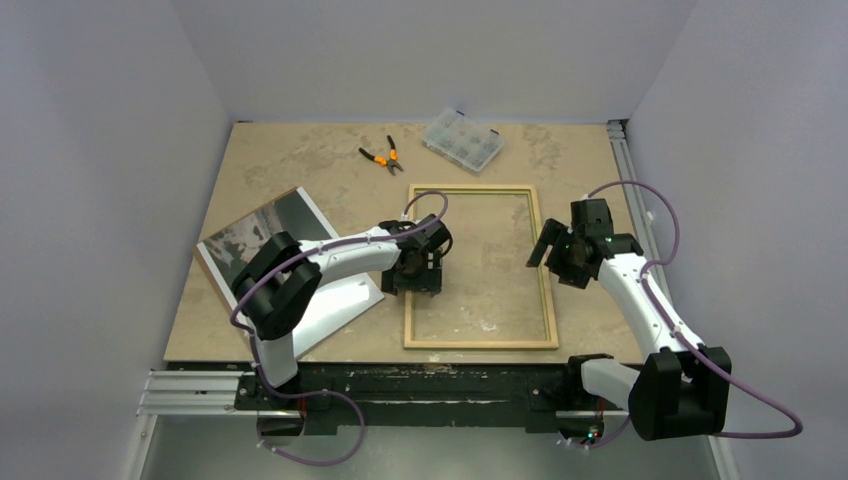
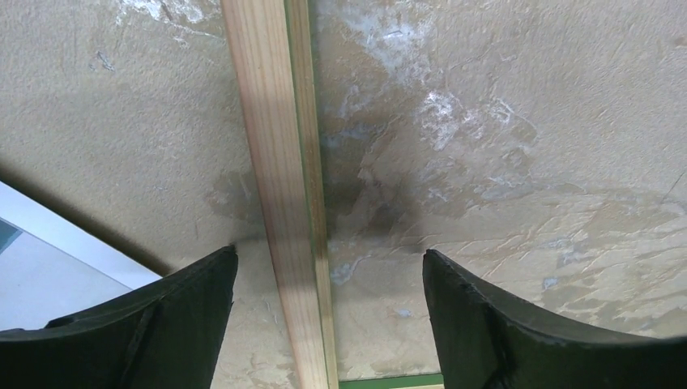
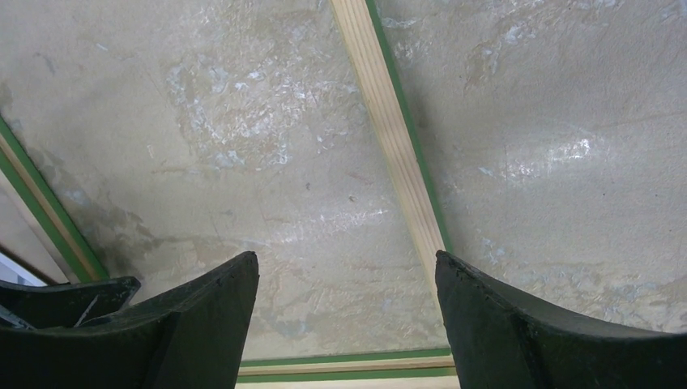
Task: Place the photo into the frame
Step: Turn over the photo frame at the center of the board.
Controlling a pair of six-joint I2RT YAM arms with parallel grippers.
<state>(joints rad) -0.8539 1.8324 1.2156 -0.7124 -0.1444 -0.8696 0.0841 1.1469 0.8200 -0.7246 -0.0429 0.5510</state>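
Note:
The frame [image 1: 481, 343] lies flat in the middle of the table, pale wood back up, with the table showing through its pane. The photo [image 1: 250, 240] lies picture side up to the left of the frame, partly under my left arm. My left gripper [image 1: 411, 282] is open and empty, straddling the frame's left rail [image 2: 279, 162] from just above; a white corner of the photo [image 2: 49, 259] shows at lower left. My right gripper [image 1: 546, 256] is open and empty above the frame's right rail [image 3: 389, 121], which runs to its right fingertip [image 3: 454, 271].
Orange-handled pliers [image 1: 381, 155] and a clear plastic parts box [image 1: 462, 140] lie at the back of the table. Grey walls close in the left, back and right sides. The arm bases stand at the near edge.

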